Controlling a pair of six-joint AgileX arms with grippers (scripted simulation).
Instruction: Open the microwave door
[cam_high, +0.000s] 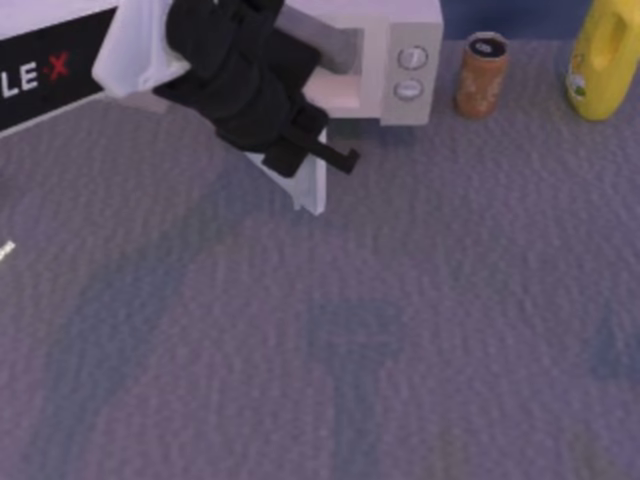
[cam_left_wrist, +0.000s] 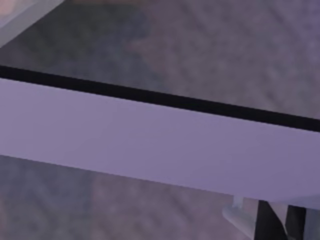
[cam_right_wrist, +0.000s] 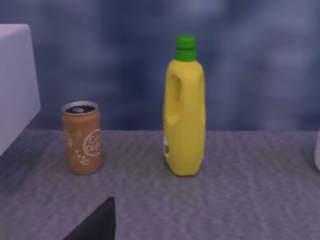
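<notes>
The white microwave (cam_high: 400, 40) stands at the table's back edge, with two round grey knobs on its right panel. Its side also shows in the right wrist view (cam_right_wrist: 15, 85). The microwave door (cam_high: 308, 185) is swung out toward the front, and the cavity behind it is exposed. My left gripper (cam_high: 335, 155) reaches over the microwave and is shut on the door's free edge. In the left wrist view the door (cam_left_wrist: 150, 135) is a wide pale band, and the black fingers (cam_left_wrist: 270, 225) clamp it beside a light handle (cam_left_wrist: 240, 217). My right gripper (cam_right_wrist: 100, 227) is out of the top view.
A brown drink can (cam_high: 482, 75) (cam_right_wrist: 82, 145) stands just right of the microwave. A yellow bottle with a green cap (cam_high: 605, 60) (cam_right_wrist: 184, 115) is farther right. A black signboard (cam_high: 40, 75) lies at the back left. Grey carpet-like table surface (cam_high: 400, 330) spreads across the front.
</notes>
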